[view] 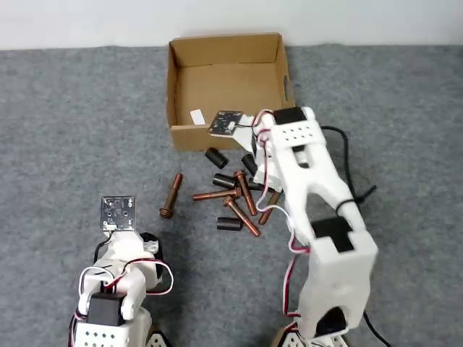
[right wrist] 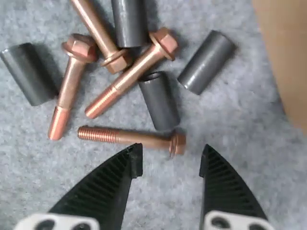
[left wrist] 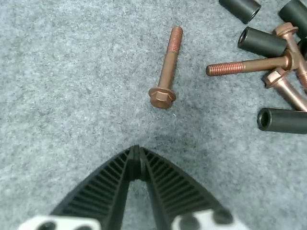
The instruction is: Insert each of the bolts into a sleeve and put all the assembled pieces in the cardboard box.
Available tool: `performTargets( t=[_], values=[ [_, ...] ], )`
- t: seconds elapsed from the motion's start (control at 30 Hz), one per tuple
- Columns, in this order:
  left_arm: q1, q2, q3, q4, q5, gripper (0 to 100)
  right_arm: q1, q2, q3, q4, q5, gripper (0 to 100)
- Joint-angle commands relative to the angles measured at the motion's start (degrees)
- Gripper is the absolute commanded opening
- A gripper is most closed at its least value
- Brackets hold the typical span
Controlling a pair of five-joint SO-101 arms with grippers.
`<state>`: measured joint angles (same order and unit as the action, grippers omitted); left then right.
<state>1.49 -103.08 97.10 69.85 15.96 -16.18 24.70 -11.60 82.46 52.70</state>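
The open cardboard box [view: 224, 87] stands at the back of the grey mat, and I see nothing but a small white label inside it. Before it lies a loose pile of copper bolts [view: 242, 199] and dark sleeves [view: 229, 223]. My right gripper [right wrist: 170, 155] is open just above one bolt [right wrist: 127, 136], with that bolt's head between the jaws. A dark sleeve [right wrist: 158, 100] lies just left of that bolt. One bolt [view: 171, 195] lies apart from the pile, on its left. My left gripper [left wrist: 136, 155] is shut and empty, a short way from this lone bolt [left wrist: 165, 67].
The box wall [right wrist: 288, 57] is close beside the right gripper. The white right arm [view: 311, 181] stretches over the pile's right part. The left arm [view: 119, 275] stays low at the front left. Bare grey mat lies to the far left and right.
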Motion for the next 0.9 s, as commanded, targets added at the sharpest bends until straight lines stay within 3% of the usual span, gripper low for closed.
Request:
performTargets(
  t=[0.0,0.37,0.67,0.87],
  values=[
    [-0.26,0.09,-0.57,0.35,0.26,1,-0.4,3.3,-7.65,1.63,0.53,20.1],
    [-0.26,0.09,-0.57,0.35,0.26,1,-4.88,7.25,-9.05,0.04,0.35,20.0],
    [-0.26,0.09,-0.57,0.35,0.26,1,-2.51,14.81,-9.14,-4.09,0.18,19.6],
    [-0.26,0.09,-0.57,0.35,0.26,1,-2.42,16.4,-11.69,-3.65,0.18,0.9]
  ],
)
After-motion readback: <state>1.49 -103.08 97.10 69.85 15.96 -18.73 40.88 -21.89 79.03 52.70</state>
